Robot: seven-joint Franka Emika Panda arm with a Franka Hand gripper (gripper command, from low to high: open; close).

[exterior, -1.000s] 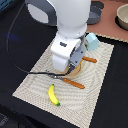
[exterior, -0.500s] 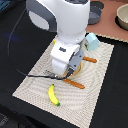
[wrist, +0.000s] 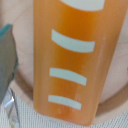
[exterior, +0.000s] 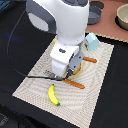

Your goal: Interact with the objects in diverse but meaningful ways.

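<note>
Orange-brown bread loaf (wrist: 70, 55) runs down the middle of the wrist view; whether the tool grips anything, I cannot tell.

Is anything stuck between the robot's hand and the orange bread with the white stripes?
Nothing visible. In the wrist view the bread loaf runs down the middle of the picture, with a gripper finger at the left edge. In the exterior view the gripper shows below the arm, its fingers partly open. The banana lies apart on the mat.

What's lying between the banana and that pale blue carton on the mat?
In the exterior view, the robot's arm stands between the banana and the carton, above an orange piece and a thin dark cable on the mat.
</note>
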